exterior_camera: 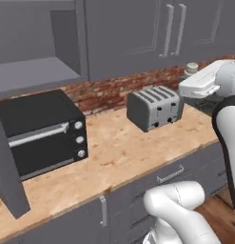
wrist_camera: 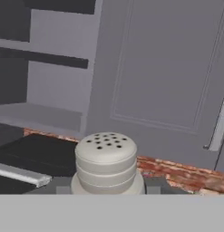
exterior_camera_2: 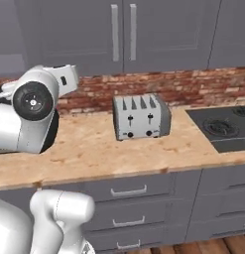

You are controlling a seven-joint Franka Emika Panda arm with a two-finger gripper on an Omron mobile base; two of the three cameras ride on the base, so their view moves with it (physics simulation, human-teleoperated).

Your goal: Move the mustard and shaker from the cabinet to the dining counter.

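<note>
The shaker (wrist_camera: 105,158), grey with a pale rounded, perforated cap, stands upright right in front of the hand camera, and my gripper (wrist_camera: 106,188) is shut on its lower body. From the left base view the shaker's cap (exterior_camera: 191,68) pokes up above my white hand, held in the air over the right end of the worktop, well right of the cabinet (exterior_camera: 38,52). The cabinet stands open with a bare grey shelf, seen also as the open cabinet (wrist_camera: 45,86) to the left in the hand view. The mustard and the dining counter are out of view.
A black toaster oven (exterior_camera: 40,131) sits on the wood worktop (exterior_camera: 119,152) under the open cabinet, whose swung-out door (exterior_camera: 7,167) juts over the front left. A silver toaster (exterior_camera_2: 141,116) stands mid-counter, with a black cooktop (exterior_camera_2: 223,126) to its right. My arm's wrist (exterior_camera_2: 32,101) hangs above the left worktop in the right base view.
</note>
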